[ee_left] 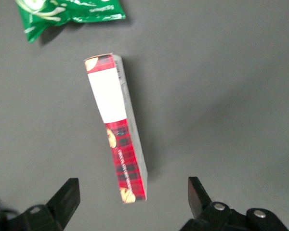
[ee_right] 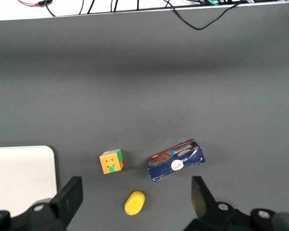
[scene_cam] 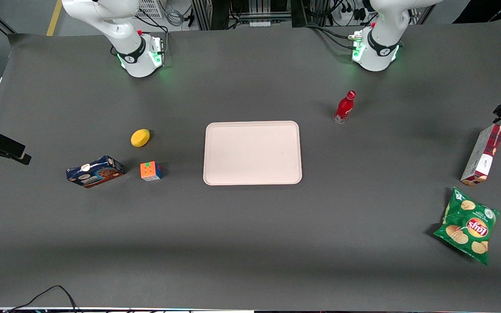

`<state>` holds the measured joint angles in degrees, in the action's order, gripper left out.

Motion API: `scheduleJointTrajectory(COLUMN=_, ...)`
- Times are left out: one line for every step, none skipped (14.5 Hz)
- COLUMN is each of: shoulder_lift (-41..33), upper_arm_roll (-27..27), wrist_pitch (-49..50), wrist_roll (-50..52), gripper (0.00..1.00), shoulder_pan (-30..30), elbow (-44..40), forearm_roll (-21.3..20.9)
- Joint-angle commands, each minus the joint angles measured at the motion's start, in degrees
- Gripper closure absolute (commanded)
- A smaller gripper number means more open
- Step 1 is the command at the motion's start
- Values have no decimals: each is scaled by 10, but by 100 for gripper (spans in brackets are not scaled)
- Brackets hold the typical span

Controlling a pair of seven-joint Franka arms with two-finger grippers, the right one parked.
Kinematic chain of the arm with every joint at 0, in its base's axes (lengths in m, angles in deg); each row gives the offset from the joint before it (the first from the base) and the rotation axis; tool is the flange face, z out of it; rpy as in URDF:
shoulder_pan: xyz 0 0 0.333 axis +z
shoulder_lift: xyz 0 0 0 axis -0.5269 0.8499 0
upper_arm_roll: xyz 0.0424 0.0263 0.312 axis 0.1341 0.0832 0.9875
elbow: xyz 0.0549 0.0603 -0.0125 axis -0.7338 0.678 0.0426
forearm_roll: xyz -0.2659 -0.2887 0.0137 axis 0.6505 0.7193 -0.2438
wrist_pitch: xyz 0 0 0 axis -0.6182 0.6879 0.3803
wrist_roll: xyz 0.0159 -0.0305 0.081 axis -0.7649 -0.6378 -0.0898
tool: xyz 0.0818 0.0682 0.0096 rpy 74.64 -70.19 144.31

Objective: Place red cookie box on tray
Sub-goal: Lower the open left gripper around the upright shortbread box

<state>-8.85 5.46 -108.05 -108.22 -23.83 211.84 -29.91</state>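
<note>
One dark grey table (scene_cam: 250, 243), hand (ee_left: 133, 199) spread above red cookie box (ee_left: 116, 129)

Dark grey table (scene_cam: 250, 243): tray (scene_cam: 215, 174) centre, red bottle (scene_cam: 344, 107), yellow lemon (scene_cam: 140, 138), cube (scene_cam: 150, 171), blue cookie box (scene_cam: 95, 171); red cookie box (scene_cam: 483, 154) and chips bag (scene_cam: 468, 225) near working arm's edge, gripper (ee_left: 133, 192) above it.

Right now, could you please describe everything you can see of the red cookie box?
The red cookie box is a long, slim cardboard carton, red tartan with a white panel and cookie pictures at its ends. It lies on the table at the working arm's end, beside the chips bag. The gripper hovers open above it, touching nothing.
</note>
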Motion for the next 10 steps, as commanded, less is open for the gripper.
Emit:
scheduleJointTrajectory(shoulder_lift=-9, upper_arm_roll=31, wrist_pitch=-83, wrist_roll=-64, gripper=0, shoulder_pan=1, elbow=67, forearm_roll=48)
scheduleJointTrajectory(shoulder_lift=-5, upper_arm_roll=36, wrist_pitch=-112, wrist_roll=-69, gripper=0, shoulder_pan=5, elbow=81, forearm_roll=56)
scheduleJointTrajectory(shoulder_lift=4, upper_arm_roll=39, wrist_pitch=-145, wrist_roll=-80, gripper=0, shoulder_pan=9, elbow=91, forearm_roll=58)
scheduleJointTrajectory(shoulder_lift=20, upper_arm_roll=40, wrist_pitch=-166, wrist_roll=-90, gripper=0, shoulder_pan=14, elbow=93, forearm_roll=67)
scheduleJointTrajectory(shoulder_lift=38, upper_arm_roll=40, wrist_pitch=-173, wrist_roll=-102, gripper=0, shoulder_pan=17, elbow=91, forearm_roll=97)
scheduleJointTrajectory(shoulder_lift=51, upper_arm_roll=40, wrist_pitch=-176, wrist_roll=-122, gripper=0, shoulder_pan=17, elbow=90, forearm_roll=130)
scheduleJointTrajectory(shoulder_lift=62, upper_arm_roll=40, wrist_pitch=-180, wrist_roll=-147, gripper=0, shoulder_pan=20, elbow=90, forearm_roll=156)
scheduleJointTrajectory(shoulder_lift=68, upper_arm_roll=40, wrist_pitch=-181, wrist_roll=-169, gripper=0, shoulder_pan=27, elbow=89, forearm_roll=174)
scheduleJointTrajectory(shoulder_lift=77, upper_arm_roll=40, wrist_pitch=-182, wrist_roll=-173, gripper=0, shoulder_pan=28, elbow=87, forearm_roll=185)
scheduleJointTrajectory(shoulder_lift=82, upper_arm_roll=40, wrist_pitch=-190, wrist_roll=-173, gripper=0, shoulder_pan=26, elbow=83, forearm_roll=193)
